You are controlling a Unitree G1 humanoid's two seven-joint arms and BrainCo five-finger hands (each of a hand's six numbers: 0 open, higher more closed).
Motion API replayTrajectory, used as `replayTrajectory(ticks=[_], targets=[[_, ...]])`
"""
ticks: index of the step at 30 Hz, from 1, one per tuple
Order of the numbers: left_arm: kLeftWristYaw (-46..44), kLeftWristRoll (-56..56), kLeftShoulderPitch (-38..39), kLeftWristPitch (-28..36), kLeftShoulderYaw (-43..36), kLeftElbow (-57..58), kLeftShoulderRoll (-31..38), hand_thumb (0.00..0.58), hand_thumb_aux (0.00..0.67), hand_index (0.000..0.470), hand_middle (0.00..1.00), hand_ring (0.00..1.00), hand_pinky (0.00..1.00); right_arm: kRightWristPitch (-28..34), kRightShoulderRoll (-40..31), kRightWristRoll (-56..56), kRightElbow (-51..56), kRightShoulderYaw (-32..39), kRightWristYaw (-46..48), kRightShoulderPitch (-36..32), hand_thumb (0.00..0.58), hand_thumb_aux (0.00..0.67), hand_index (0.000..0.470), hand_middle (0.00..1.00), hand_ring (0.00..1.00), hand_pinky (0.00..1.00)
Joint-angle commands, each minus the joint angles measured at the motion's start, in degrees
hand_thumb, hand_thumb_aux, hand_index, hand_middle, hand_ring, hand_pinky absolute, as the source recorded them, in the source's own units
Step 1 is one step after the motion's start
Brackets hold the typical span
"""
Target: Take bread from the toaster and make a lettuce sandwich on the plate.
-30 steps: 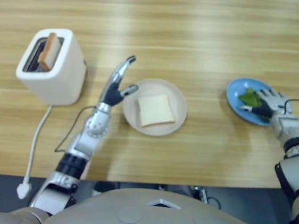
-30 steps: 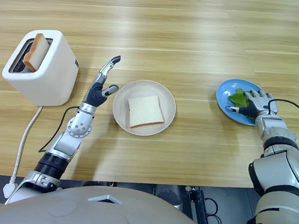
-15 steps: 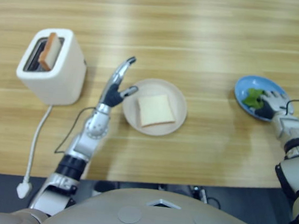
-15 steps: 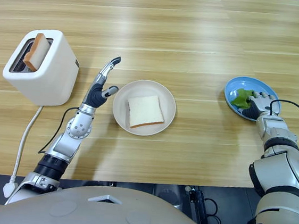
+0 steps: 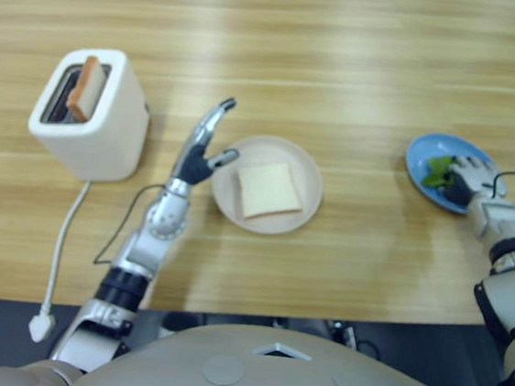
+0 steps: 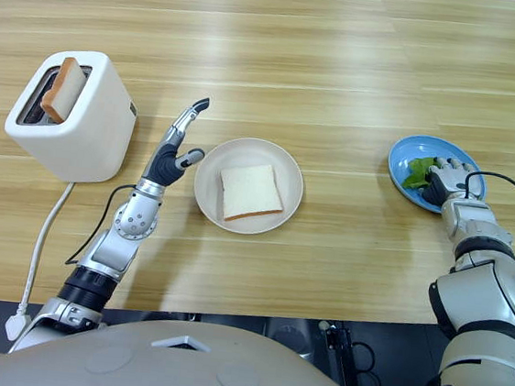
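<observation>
– Toaster side first: what sits where?

– At far left on the pale wooden table (image 6: pixel 345 64), the white box-shaped toaster (image 6: pixel 79 137) holds a brown slice of toast (image 6: pixel 61 88), which stands on edge and leans in its slot. The slice's long axis runs along the slot, away from the robot.

– And the left hand (image 6: pixel 174 157)?

– It is raised between the toaster and the round cream plate (image 6: pixel 204 192), with its fingers (image 6: pixel 190 112) stretched out, pointing up and away, holding nothing. The toast lies to the left of those fingertips and a little beyond them, apart from them. The cream plate lies just to their right and carries a square slice of white bread (image 6: pixel 250 192), lying flat.

– So one slice is down. Where is the filling?

– Well off to the right, on the round blue plate (image 6: pixel 404 153). The bunched green lettuce leaf (image 6: pixel 418 171) lies there, and the right hand (image 6: pixel 450 184) rests over the plate's right half, touching the leaf. I cannot tell whether that hand has a hold on it.

– Which way does the coming move go?

– I judge that the lettuce goes next. The leaf lies on the left side of the right hand, towards the cream plate, and that hand is by far the nearer. It would have to carry the leaf leftward across open table to the white bread. The toast falls to the left hand, the nearer one there.
</observation>
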Motion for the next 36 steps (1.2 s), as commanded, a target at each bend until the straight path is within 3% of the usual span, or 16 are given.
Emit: replayTrajectory(ticks=[1, 2, 9, 15, 22, 28, 36], targets=[[-0.17, 0.25, 0.63, 0.71, -0.13, -0.17, -0.12, 0.0, 0.0, 0.0, 0.0, 0.0, 0.0, -1.28, -0.43, 1.17, -0.44, -0.24, -0.55, -0.22, 0.574, 0.602, 0.413, 0.0, 0.0, 0.0], [-0.17, 0.23, 0.64, 0.68, -0.13, -0.1, -0.12, 0.0, 0.0, 0.0, 0.0, 0.0, 0.0, -1.57, -0.64, 1.42, -0.68, -0.52, -0.92, -0.42, 0.58, 0.67, 0.46, 1.0, 1.0, 1.0], [-0.14, 0.24, 0.74, 0.63, -0.14, -0.11, -0.31, 0.0, 0.0, 0.0, 0.0, 0.0, 0.0, -3.89, -4.41, 2.8, -4.47, -1.88, -6.64, -0.81, 0.58, 0.67, 0.46, 1.0, 1.0, 1.0], [0.0, 0.22, 0.84, 0.56, -0.04, -0.02, -0.39, 0.0, 0.0, 0.0, 0.0, 0.0, 0.0, -5.76, -8.54, 3.92, -15.12, -4.27, -8.9, 0.21, 0.58, 0.67, 0.46, 1.0, 1.0, 1.0], [0.16, 0.1, 0.68, 0.28, 0.11, 0.47, -0.54, 0.0, 0.0, 0.0, 0.0, 0.0, 0.0, 0.09, -10.43, 5.36, -49.38, -11.63, -2.8, 11.87, 0.58, 0.67, 0.46, 1.0, 1.0, 1.0], [0.27, -1.21, -0.12, 0.08, 1.28, 1.37, -0.45, 0.0, 0.0, 0.0, 0.0, 0.0, 0.0, 4.81, -1.5, 4.99, -73.34, -12.76, 5.45, 17.94, 0.58, 0.67, 0.46, 1.0, 1.0, 1.0], [-0.15, -3.68, -1.76, -0.02, 4.76, 1.76, 1.1, 0.0, 0.0, 0.0, 0.0, 0.0, 0.0, 3.93, 14.95, 1.24, -77.53, -4.17, 11.81, 18.4, 0.58, 0.67, 0.46, 1.0, 1.0, 1.0]])
